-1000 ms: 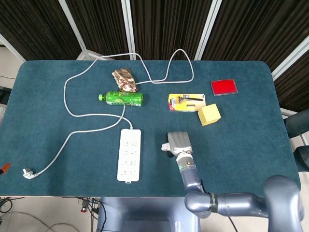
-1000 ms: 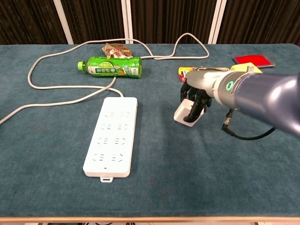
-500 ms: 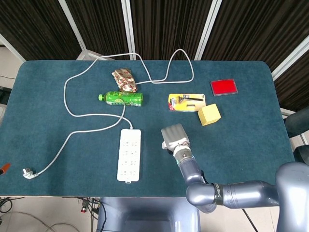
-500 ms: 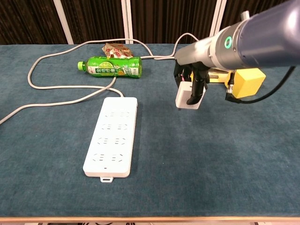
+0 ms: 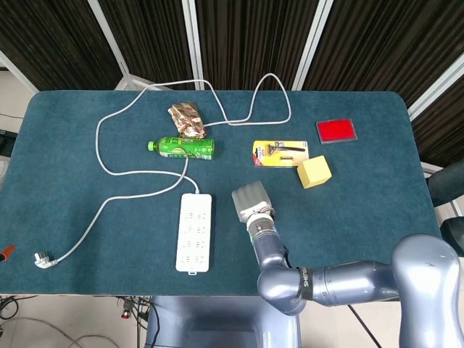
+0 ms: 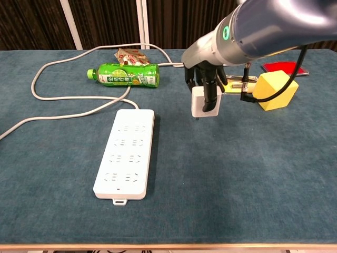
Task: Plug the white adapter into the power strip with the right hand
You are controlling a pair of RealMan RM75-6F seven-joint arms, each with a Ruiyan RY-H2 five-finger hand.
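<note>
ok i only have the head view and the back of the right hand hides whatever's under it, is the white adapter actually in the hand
observer: yes. In the chest view the right hand grips the white adapter by its upper part, and the lower part shows below the fingers.
operator: is it off the table or dragging
observer: it looks lifted clear of the table, not touching the cloth.
operator: which way are the prongs
observer: a prong tip shows at the adapter's bottom edge, pointing down. The adapter hangs beside the power strip, not over it.
</note>
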